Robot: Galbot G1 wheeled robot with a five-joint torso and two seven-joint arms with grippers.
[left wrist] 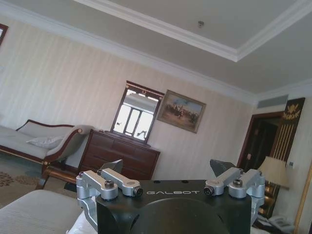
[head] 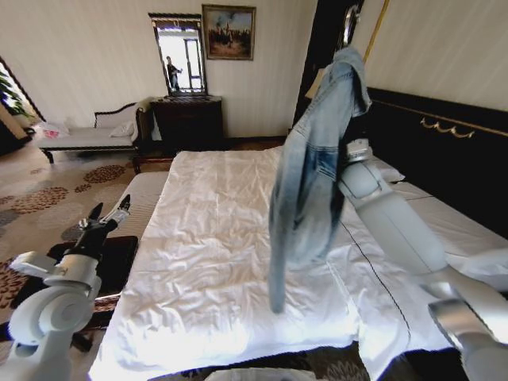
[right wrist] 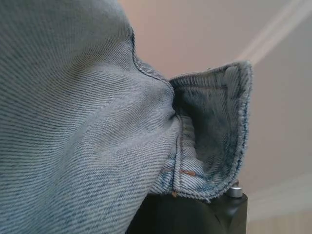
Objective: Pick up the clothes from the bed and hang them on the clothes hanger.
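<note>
The right gripper point(head: 349, 59) is holding the one denim jacket point(head: 313, 171) high above the bed point(head: 214, 262), its jaws pinching the collar end while the rest is hanging down in a long light-blue drape beside the right forearm, its lowest sleeve dangling just over the white sheet. The head view is showing that whole hanging shape; the right wrist view is showing what it cannot: the jacket point(right wrist: 83, 112) pressed right against the jaws, its diagonal twill weave, a stitched seam with orange thread, and a folded cuff or collar edge curling open just beside the black gripper body.

The left gripper point(head: 109, 213) is moving in the air, off the bed's left edge, its two dark fingertips spread apart with nothing between them. The left wrist view is showing that gripper point(left wrist: 173, 170) pointing up toward one dresser point(left wrist: 119, 158), one mirror point(left wrist: 135, 116) and one framed painting point(left wrist: 181, 110).
</note>
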